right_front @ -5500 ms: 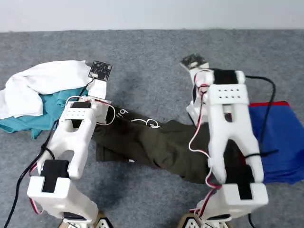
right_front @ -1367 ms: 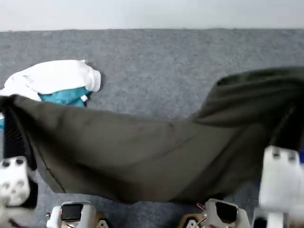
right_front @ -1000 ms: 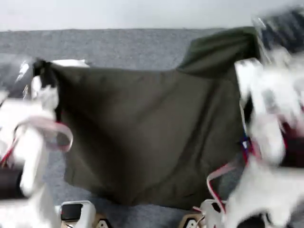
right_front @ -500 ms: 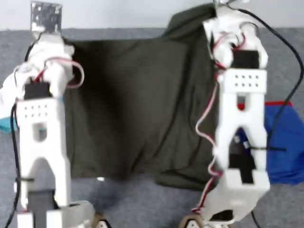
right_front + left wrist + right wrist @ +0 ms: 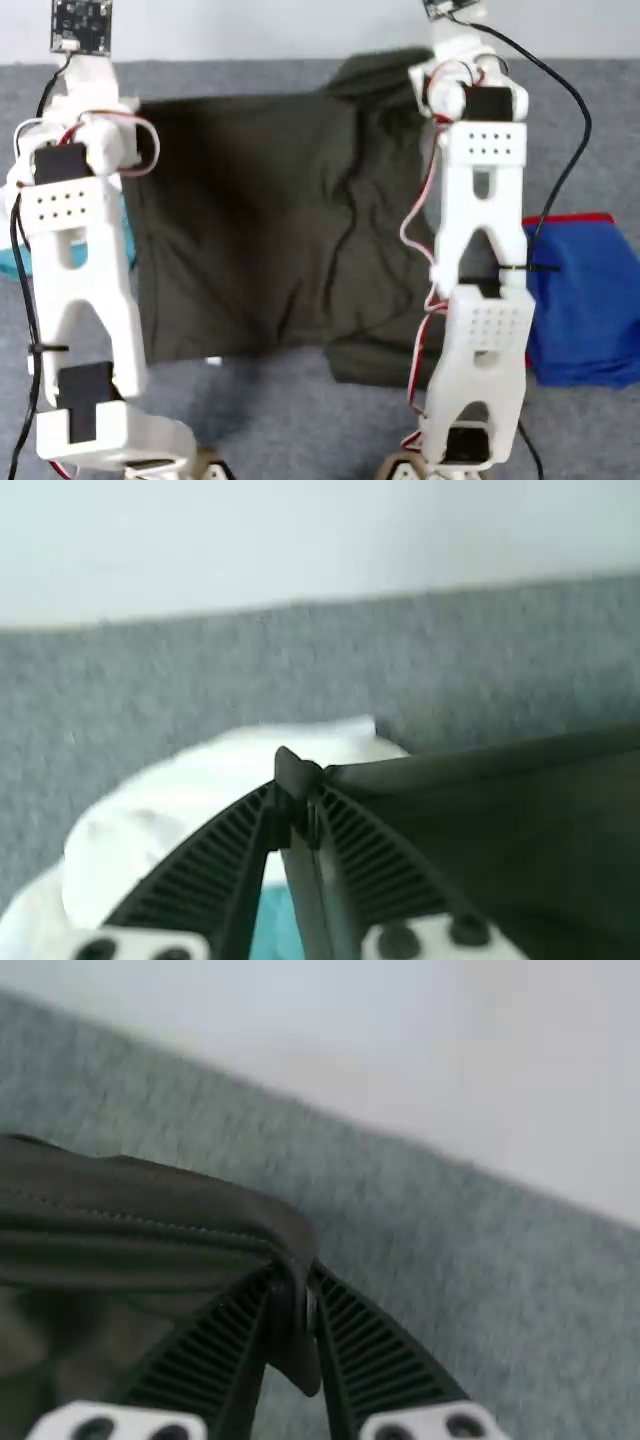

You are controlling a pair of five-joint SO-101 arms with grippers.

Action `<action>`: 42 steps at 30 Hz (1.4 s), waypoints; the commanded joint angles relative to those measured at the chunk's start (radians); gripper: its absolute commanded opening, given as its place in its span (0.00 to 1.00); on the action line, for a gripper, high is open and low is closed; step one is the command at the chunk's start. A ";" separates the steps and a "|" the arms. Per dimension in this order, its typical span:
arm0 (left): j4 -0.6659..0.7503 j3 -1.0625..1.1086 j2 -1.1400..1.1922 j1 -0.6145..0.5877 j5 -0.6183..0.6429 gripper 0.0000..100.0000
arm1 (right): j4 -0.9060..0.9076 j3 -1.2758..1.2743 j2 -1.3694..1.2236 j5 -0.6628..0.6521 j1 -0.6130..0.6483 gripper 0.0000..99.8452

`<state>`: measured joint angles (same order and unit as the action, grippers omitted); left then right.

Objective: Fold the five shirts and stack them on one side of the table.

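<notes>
Both far corners pinched, olive shirt (image 5: 270, 220) spread across the bench (image 5: 300, 430).
Left pincer (image 5: 293, 785) and right pincer (image 5: 297, 1300) each clamp a corner by the back edge; blue shirt (image 5: 585, 300) lies to the right, white shirt (image 5: 180, 800) to the left.

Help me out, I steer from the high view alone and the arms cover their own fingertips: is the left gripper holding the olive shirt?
Observer: Yes, the left wrist view shows the left gripper shut on an edge of the olive shirt.
Operator: And the right one?
Observer: The right gripper is shut on a stitched edge of the same shirt.
Operator: What lies just past the left gripper?
Observer: The white shirt, on the grey table.
</notes>
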<state>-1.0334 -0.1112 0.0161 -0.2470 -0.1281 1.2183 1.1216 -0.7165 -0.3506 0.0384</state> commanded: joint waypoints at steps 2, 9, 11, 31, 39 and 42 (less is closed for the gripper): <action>-0.138 -0.045 -0.015 -0.017 -0.026 0.01 | 0.332 0.173 0.013 -0.068 0.025 0.01; -0.428 -0.044 -0.014 0.000 -0.244 0.01 | 0.584 0.308 0.035 -0.109 0.028 0.01; -0.493 -0.044 -0.015 -0.011 -0.262 0.01 | 0.584 0.230 0.074 -0.109 0.028 0.01; -0.721 0.030 -0.015 -0.064 -0.267 0.01 | 0.575 -1.077 0.944 -0.112 0.105 0.01; -0.721 0.268 -0.017 -0.069 -0.267 0.01 | 0.513 -1.287 1.036 -0.161 0.088 0.01; -0.721 0.325 -0.017 -0.072 -0.269 0.01 | 0.483 -1.343 1.056 -0.161 0.065 0.01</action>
<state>-1.7346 0.1818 0.0161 -0.3115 -0.3859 1.7231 -0.1964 0.2931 -0.5010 0.1304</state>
